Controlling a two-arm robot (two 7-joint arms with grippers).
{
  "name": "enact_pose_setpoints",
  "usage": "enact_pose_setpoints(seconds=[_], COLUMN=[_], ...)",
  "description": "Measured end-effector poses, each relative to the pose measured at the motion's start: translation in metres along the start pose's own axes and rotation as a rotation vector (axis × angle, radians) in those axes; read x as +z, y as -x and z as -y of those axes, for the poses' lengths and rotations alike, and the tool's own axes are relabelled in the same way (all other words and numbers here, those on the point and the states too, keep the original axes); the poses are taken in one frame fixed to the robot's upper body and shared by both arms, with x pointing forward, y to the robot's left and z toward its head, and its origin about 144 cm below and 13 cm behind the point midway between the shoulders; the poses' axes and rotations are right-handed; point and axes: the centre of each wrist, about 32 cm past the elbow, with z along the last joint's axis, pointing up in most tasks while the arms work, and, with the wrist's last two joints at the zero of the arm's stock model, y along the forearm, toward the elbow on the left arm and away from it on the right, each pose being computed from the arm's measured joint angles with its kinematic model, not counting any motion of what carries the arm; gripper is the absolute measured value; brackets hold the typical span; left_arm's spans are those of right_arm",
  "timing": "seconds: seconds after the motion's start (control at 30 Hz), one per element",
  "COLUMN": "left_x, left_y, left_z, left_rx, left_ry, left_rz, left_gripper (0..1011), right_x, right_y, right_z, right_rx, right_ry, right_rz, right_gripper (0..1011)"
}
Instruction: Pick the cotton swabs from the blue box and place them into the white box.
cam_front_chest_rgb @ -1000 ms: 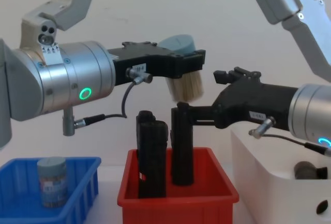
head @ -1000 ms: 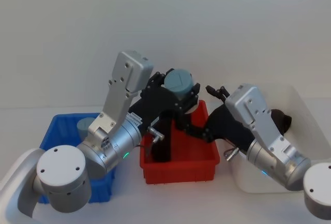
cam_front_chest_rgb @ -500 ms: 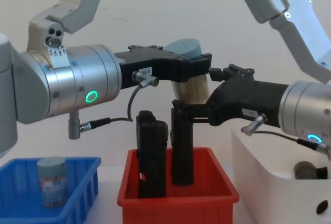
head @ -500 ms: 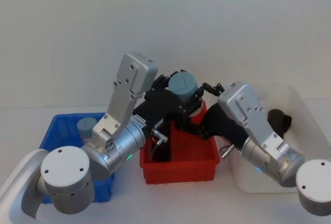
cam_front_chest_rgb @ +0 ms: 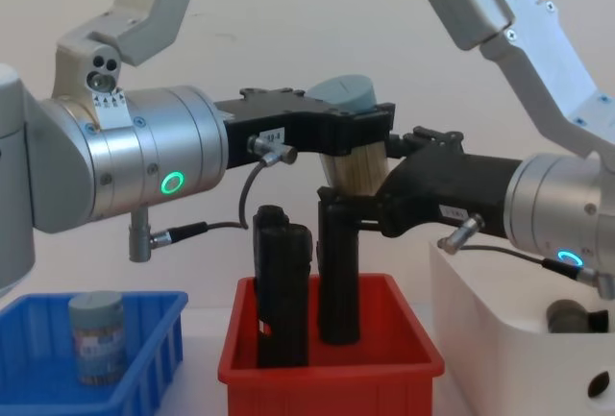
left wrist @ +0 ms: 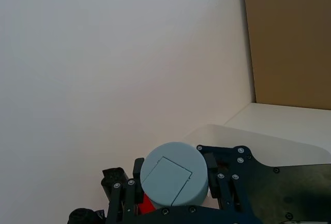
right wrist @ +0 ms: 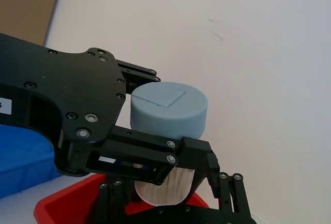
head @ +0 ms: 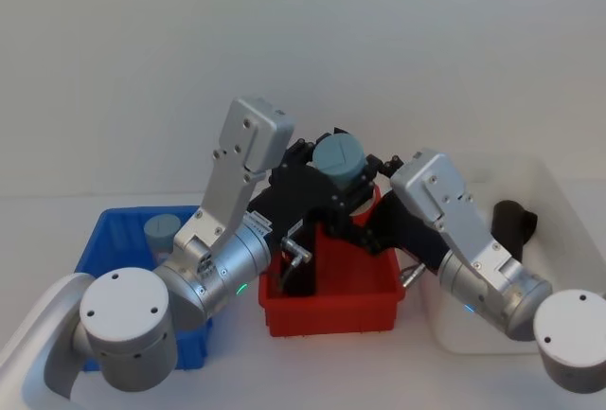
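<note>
Chest view shows the white box (cam_front_chest_rgb: 500,330) at the right, a red bin (cam_front_chest_rgb: 332,363) in the middle with two tall black blocks (cam_front_chest_rgb: 336,272) standing in it, and the blue box (cam_front_chest_rgb: 96,354) at the left holding one tub of cotton swabs (cam_front_chest_rgb: 96,337). Above the red bin the left gripper (cam_front_chest_rgb: 357,139) is clamped on a second tub (cam_front_chest_rgb: 348,137) just under its grey-blue lid. The right gripper (cam_front_chest_rgb: 380,207) reaches in from the right, its fingers (right wrist: 227,195) around the tub's lower part; whether they grip it cannot be told.
</note>
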Motion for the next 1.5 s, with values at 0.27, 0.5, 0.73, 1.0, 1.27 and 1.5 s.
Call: enact_pose_setpoints(seconds=[0.27,0.5,0.73,1.0,1.27,1.5], left_x=[-0.0002,-0.0003,-0.0003,-0.0002,-0.0002,-0.0002], left_y=[0.0002,0.0002,0.0002,0.0002,0.0002,0.0002], left_z=[0.0001,0.0001,0.0001,0.0001,0.0001,0.0001], left_rx=[0.0,0.001,0.002,0.001,0.001,0.001], left_ry=[-0.001,-0.001,-0.001,-0.001,-0.001,-0.001], left_rz=[-0.002,-0.003,-0.003,-0.004,-0.004,-0.003], left_gripper=[696,695,704,924,1004,1004], right_x=[0.0003,0.0005,0.0005,0.0005,-0.0005,-0.0044], right_y=[0.0008,0.001,0.0012,0.0013,0.0008,-0.0003], right_z=[-0.0013,-0.0019,-0.0022,-0.0025,-0.0018,0.0016], right_rx=[0.0,0.0,-0.001,-0.001,-0.021,-0.076], right_ry=[0.004,0.007,0.008,0.009,0.014,0.034], right_rz=[0.002,0.003,0.004,0.004,0.001,-0.02], right_gripper=[665,622,622,622,622,622])
